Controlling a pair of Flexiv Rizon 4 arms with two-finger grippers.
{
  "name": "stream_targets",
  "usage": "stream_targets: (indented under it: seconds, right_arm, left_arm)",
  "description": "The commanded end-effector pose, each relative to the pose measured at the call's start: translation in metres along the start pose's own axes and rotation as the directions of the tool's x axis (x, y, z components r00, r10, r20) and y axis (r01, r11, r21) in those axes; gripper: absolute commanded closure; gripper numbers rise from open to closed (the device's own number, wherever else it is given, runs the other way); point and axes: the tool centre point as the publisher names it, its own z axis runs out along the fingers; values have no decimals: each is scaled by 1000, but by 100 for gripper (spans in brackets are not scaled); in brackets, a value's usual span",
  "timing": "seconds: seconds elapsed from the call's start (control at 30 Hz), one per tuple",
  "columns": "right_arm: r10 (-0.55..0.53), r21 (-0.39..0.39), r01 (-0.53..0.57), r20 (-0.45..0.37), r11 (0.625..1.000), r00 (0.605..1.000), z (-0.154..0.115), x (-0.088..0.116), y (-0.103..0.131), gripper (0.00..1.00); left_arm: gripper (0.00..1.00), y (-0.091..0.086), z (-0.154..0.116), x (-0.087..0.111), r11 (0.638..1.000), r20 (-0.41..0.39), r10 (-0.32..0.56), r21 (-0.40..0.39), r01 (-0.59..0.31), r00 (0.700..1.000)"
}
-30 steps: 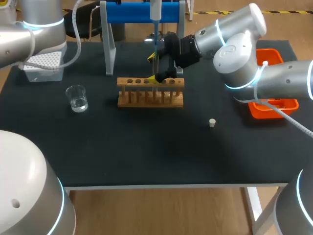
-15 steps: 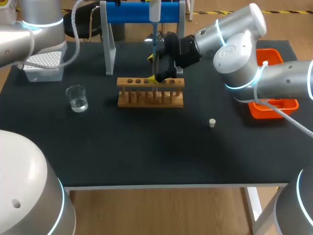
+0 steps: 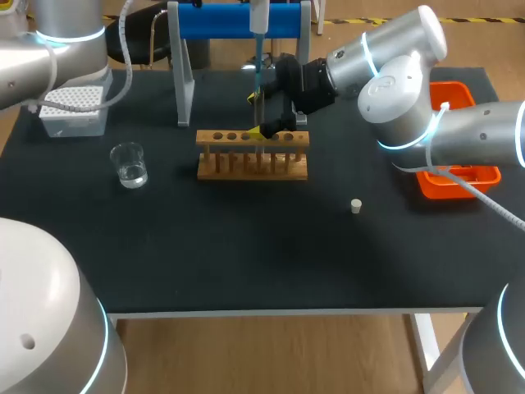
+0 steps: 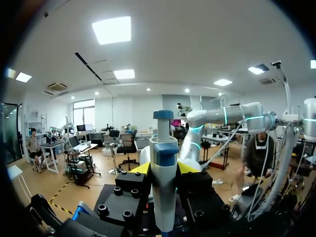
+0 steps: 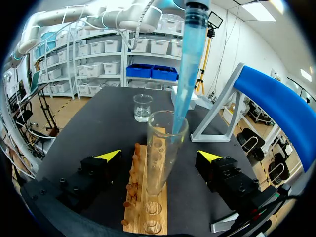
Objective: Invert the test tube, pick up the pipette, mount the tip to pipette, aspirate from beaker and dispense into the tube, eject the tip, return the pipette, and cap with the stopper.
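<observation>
Here, from above, our right gripper (image 3: 259, 115) hangs at the wooden rack (image 3: 246, 167) in the middle of the table, with the pipette (image 3: 259, 16) upright over it. The beaker (image 3: 130, 164) stands to the left, and the stopper (image 3: 356, 206) lies nearer, to the right. At our left wrist, the left gripper (image 4: 163, 168) clamps the pipette's body from both sides. At our right wrist, the fingers gape wide, clear of the upright test tube (image 5: 160, 148) in the rack, and the blue tip (image 5: 185, 74) dips into its mouth.
</observation>
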Motion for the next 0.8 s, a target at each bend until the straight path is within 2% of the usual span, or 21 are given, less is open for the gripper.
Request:
stream_targets:
  seconds: [0.03, 0.8]
  right_arm:
    - [0, 5, 0, -5, 1000, 1000, -1, -1, 0, 0]
    - [0, 5, 0, -5, 1000, 1000, -1, -1, 0, 0]
  left_arm:
    - [100, 1, 1, -7, 1000, -18, 1, 2, -1, 1000]
    - [100, 4, 8, 0, 1000, -53, -5, 18, 6, 999]
